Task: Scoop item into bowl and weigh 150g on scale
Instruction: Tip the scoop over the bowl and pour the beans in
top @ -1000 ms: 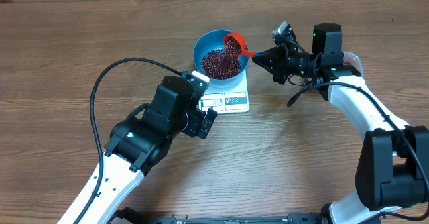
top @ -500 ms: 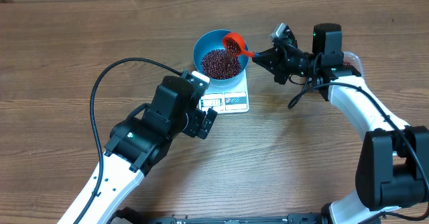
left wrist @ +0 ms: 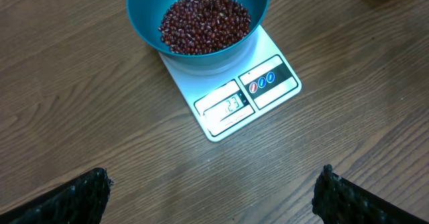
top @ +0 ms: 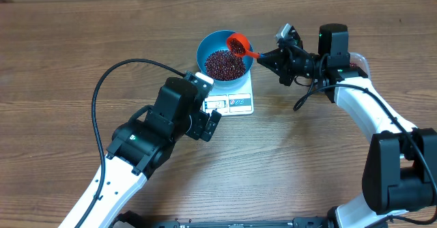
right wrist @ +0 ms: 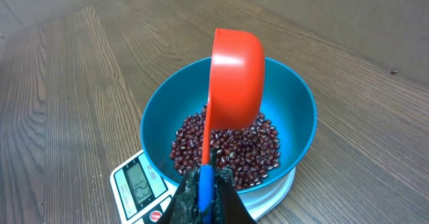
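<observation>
Red plastic scoop [right wrist: 234,76] tilted above round bright blue bowl [right wrist: 157,120]
Right claw [right wrist: 206,184] pinches its handle — left claw [left wrist: 213,194] spread, near the bowl.

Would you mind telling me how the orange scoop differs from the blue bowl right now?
The scoop is orange-red and far smaller; the bowl is blue and wide. The bowl sits upright on the scale; the scoop is held tilted above it by the right end effector. Both hold dark red beans.
</observation>
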Controlling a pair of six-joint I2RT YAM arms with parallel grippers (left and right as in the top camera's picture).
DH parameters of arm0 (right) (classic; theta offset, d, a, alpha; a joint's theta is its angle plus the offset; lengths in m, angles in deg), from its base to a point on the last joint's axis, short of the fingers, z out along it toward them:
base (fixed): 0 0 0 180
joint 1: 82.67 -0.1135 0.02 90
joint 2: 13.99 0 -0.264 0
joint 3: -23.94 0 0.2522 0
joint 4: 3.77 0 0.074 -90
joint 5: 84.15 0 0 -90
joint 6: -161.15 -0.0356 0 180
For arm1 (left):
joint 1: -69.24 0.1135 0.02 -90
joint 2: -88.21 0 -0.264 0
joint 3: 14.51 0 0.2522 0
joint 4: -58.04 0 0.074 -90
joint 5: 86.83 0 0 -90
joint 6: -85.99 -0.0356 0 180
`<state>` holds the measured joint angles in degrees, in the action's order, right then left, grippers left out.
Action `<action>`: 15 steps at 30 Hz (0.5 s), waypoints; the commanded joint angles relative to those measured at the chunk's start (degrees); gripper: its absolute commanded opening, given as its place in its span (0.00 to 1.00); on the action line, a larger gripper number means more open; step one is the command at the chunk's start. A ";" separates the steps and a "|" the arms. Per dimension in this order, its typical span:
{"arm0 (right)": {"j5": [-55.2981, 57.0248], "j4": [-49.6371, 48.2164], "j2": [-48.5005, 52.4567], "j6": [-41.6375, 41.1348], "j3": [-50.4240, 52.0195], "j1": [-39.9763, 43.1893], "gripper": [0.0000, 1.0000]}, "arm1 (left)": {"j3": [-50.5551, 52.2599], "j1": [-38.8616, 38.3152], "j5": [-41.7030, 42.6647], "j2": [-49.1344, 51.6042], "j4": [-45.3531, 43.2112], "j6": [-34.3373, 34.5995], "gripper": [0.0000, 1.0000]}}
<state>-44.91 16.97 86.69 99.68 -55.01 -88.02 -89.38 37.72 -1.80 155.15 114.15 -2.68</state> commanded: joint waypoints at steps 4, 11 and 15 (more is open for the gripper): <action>-0.24 -0.48 0.35 0.48 -0.68 -0.17 0.04 | 0.33 -0.37 -0.33 0.31 -0.13 0.39 1.00; -0.24 -0.50 0.35 0.50 -0.68 -0.17 0.04 | 0.33 -0.37 -0.33 0.31 -0.15 0.39 1.00; -0.24 -0.44 0.35 3.76 -0.68 -0.17 0.04 | 0.33 -0.37 -0.33 0.31 -0.15 0.39 1.00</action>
<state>-44.93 16.95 86.69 100.23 -55.01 -88.02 -89.38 37.72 -1.80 155.15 114.15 -2.68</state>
